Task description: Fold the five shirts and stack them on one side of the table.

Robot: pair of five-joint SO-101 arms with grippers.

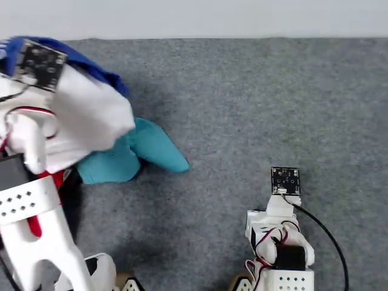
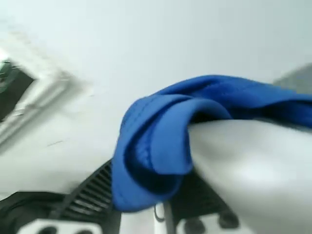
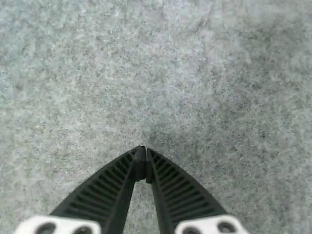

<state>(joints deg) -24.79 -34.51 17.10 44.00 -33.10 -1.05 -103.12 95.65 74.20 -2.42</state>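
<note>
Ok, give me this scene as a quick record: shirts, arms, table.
left arm: raised at the table's left side, blue shirt and white shirt draped over its end
teal shirt: crumpled on the table, beside the white shirt
red shirt: peeks out under the white shirt
right tool: shut, empty, over bare table

high: overhead, down on table [image 1: 254, 97] | left wrist: close on blue shirt [image 2: 156, 141], wall [image 2: 170, 39] behind | right wrist: close, facing down at same table
</note>
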